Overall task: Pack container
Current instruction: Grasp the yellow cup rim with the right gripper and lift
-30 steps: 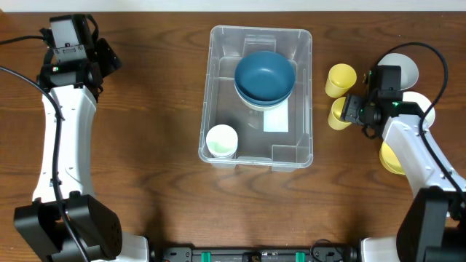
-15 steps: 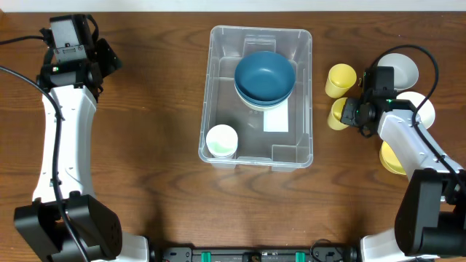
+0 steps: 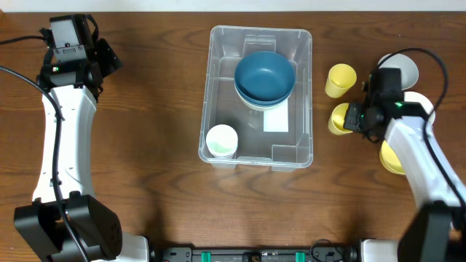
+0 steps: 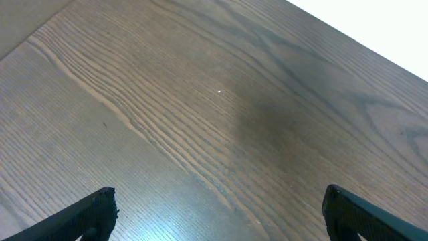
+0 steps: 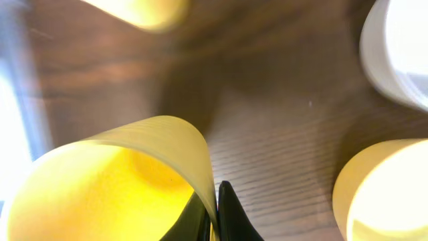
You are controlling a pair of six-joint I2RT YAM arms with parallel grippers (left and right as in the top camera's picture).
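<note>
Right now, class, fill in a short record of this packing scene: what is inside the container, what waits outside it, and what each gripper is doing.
Inside container: blue bowl, white cup
Outside, to its right: second yellow cup, white bowl, yellow bowl
Held: yellow cup, pinched at its rim by the shut right gripper
Idle: left gripper, open over bare table

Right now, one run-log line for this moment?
phase: grasp | right gripper: shut on yellow cup rim | left gripper: open over table | container: holds blue bowl, white cup
</note>
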